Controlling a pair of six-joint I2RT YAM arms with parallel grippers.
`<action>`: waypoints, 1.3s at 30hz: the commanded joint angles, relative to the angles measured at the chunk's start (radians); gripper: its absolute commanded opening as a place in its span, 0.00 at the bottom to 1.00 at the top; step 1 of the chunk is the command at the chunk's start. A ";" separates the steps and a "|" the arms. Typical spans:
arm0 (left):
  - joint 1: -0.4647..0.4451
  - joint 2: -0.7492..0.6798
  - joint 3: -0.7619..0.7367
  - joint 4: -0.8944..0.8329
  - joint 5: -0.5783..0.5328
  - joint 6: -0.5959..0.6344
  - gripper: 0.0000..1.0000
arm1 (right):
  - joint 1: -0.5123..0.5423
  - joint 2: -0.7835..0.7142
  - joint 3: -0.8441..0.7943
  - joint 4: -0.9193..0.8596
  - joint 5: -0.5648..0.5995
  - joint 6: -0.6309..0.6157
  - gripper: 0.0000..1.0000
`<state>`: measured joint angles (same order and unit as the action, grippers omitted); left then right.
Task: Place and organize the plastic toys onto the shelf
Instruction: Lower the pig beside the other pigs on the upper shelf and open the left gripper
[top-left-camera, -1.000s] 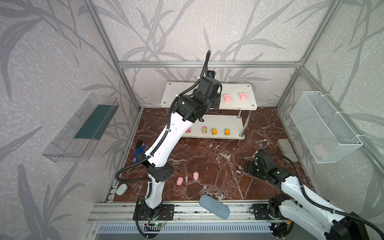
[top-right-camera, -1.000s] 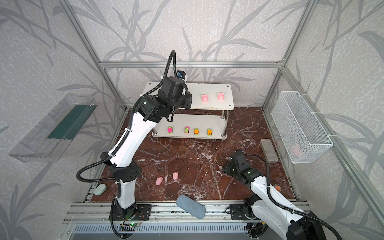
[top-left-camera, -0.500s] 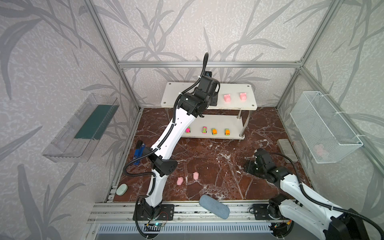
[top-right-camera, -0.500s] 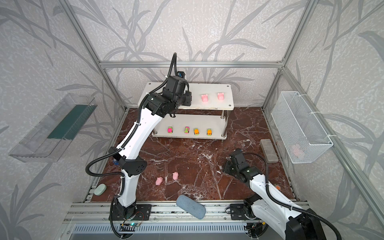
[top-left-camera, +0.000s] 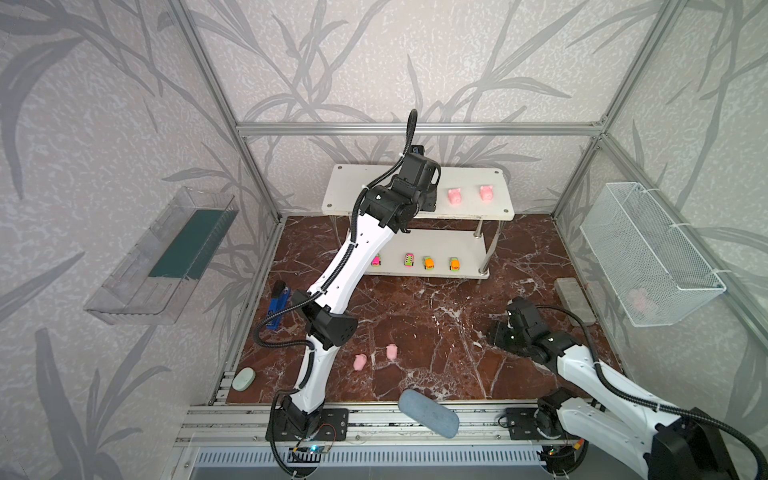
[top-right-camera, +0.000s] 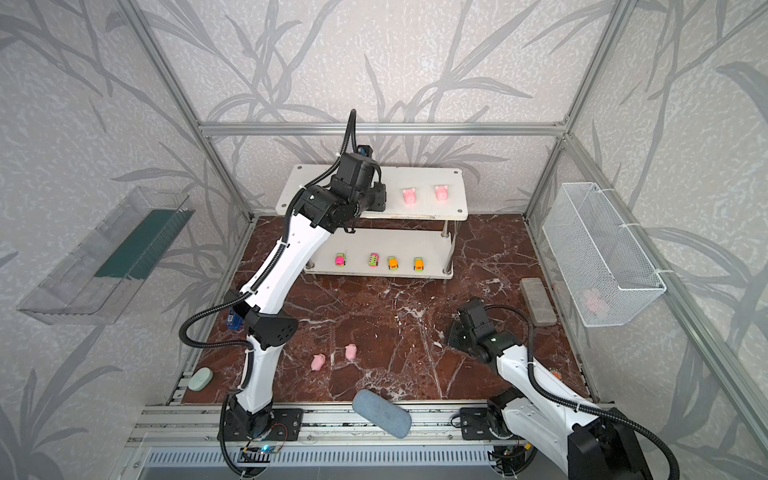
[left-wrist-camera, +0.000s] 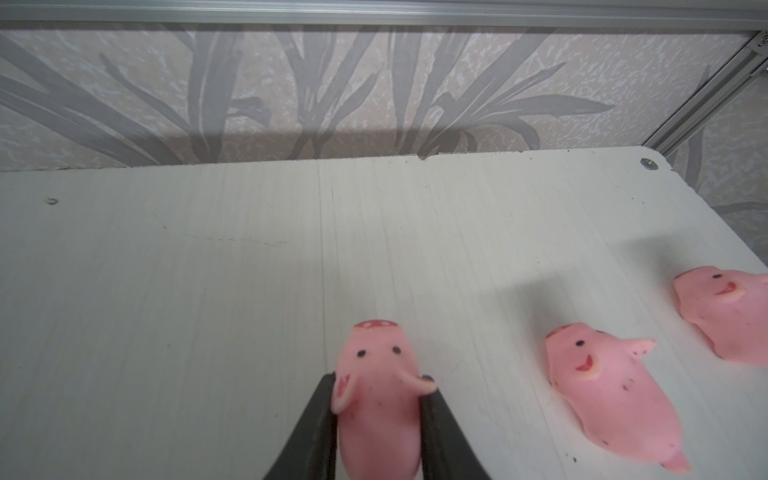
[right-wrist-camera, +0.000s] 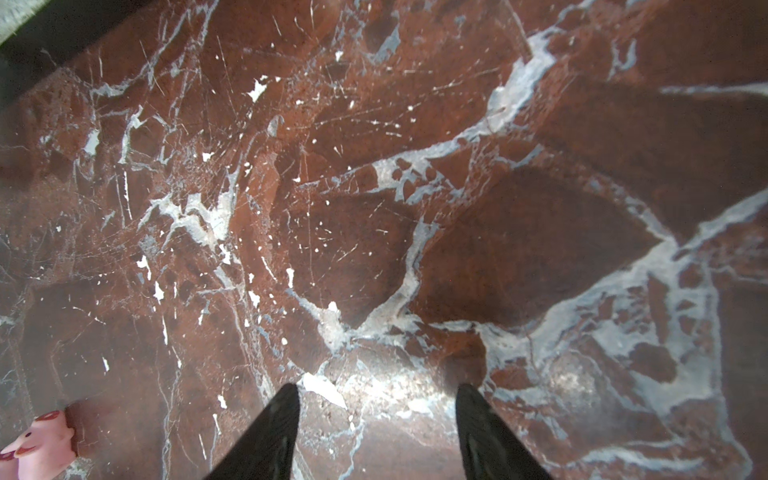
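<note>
Marble floor (top-left-camera: 415, 316) spread below the white shelf (left-wrist-camera: 208, 257). We saw the left gripper (left-wrist-camera: 379, 401) low over the top board, its jaws narrow and clamped on a pig (left-wrist-camera: 376, 361) just behind the ears, snout toward the wall. Whether that pig touched the board we could not tell. A near pig (left-wrist-camera: 602, 382) and a far pig (left-wrist-camera: 731, 316) lay beside it in a row; four cars (top-left-camera: 409, 259) sat on the lower board, and two floor pigs (top-left-camera: 360, 362) waited well apart from the shelf. The right gripper (right-wrist-camera: 378, 390) hung wide and empty over bare marble. We judged release the weak point: opened with the pig off the board, the jaws would let the rounded body drop, roll out of line or bump the near pig. It might also cling to a pad (left-wrist-camera: 436, 424) and get dragged as the arm withdrew.
</note>
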<state>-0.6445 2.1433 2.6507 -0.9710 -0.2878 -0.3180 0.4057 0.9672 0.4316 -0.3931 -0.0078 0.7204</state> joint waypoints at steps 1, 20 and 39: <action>0.009 0.016 0.029 0.003 0.001 -0.010 0.31 | -0.004 0.002 0.027 0.007 0.008 -0.012 0.61; 0.032 0.033 0.028 0.028 0.020 -0.026 0.32 | -0.011 0.016 0.027 0.012 0.008 -0.019 0.61; 0.041 0.041 0.034 0.053 0.048 -0.041 0.48 | -0.018 0.051 0.033 0.034 -0.001 -0.021 0.61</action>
<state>-0.6098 2.1765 2.6511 -0.9203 -0.2523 -0.3523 0.3931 1.0103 0.4389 -0.3672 -0.0086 0.7074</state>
